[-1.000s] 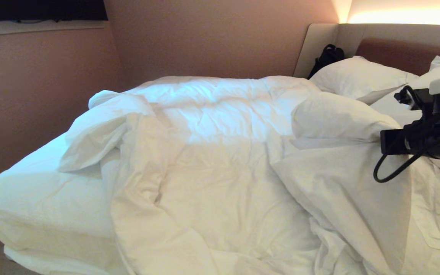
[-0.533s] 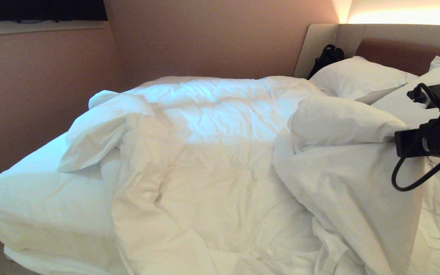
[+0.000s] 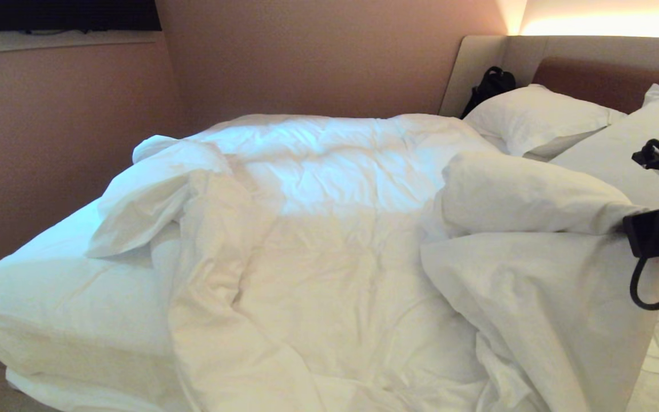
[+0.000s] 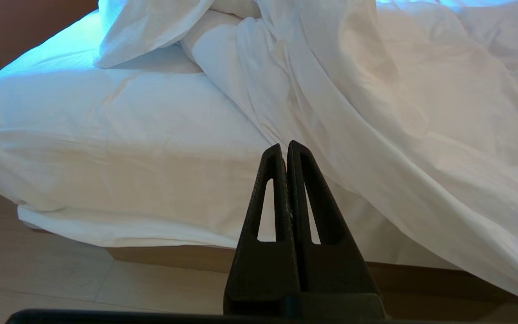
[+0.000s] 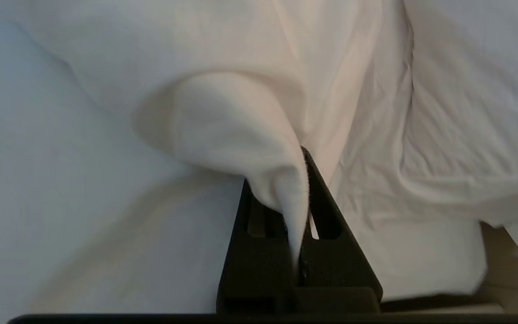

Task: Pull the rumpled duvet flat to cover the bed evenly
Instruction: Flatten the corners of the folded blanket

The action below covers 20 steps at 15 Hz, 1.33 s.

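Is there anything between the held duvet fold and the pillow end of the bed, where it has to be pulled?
Nothing visible blocks it. The right gripper is shut on a fold of the duvet, and only the pillows lie further on, against the headboard.

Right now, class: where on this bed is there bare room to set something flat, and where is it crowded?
Bare fitted sheet lies at the bed's near-left corner, bordered by the duvet's rumpled edge and the mattress edge. Elsewhere is crowded: heaped duvet mid-bed, pillows at the headboard, and the right gripper shut on a duvet fold.
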Tool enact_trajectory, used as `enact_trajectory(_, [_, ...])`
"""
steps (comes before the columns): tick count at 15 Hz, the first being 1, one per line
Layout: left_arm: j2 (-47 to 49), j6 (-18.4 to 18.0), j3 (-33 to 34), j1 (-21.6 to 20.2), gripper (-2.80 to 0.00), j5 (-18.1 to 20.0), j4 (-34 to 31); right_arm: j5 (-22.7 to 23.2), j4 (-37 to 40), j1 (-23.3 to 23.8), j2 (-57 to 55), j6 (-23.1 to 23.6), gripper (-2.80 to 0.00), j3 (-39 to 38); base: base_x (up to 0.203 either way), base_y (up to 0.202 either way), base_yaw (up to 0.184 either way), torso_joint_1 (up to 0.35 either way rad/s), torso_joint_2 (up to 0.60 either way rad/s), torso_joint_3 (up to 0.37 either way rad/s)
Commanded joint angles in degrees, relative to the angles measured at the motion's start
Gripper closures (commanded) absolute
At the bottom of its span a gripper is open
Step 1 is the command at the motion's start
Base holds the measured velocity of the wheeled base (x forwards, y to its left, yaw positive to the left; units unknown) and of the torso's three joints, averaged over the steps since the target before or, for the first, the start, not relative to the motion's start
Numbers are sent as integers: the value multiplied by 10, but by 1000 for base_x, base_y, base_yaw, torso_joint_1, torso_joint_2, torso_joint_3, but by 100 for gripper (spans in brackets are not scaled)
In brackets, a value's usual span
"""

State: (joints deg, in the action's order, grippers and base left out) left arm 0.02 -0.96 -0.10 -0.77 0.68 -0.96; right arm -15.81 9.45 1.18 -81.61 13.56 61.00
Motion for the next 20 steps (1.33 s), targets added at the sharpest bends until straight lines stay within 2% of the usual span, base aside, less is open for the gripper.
enact_trajectory(1, [0, 0, 0, 0, 0, 0, 0, -1, 23, 0, 8, 4, 0, -1, 0, 0, 0, 0, 0, 0])
enact_trajectory(4, [0, 0, 0, 1, 0, 0, 0, -13, 32, 0, 20, 34, 0, -27, 0, 0, 0, 0, 0, 0])
enact_trajectory(13, [0, 0, 0, 0, 0, 0, 0, -20, 30, 0, -12, 41, 0, -29, 0, 0, 0, 0, 0, 0])
enact_trajectory(14, [0, 0, 0, 0, 0, 0, 0, -26, 29, 0, -21, 41, -280, -27, 0, 0, 0, 0, 0, 0])
enact_trajectory(20, [0, 0, 0, 0, 0, 0, 0, -27, 34, -3, 12, 44, -280, -32, 0, 0, 0, 0, 0, 0])
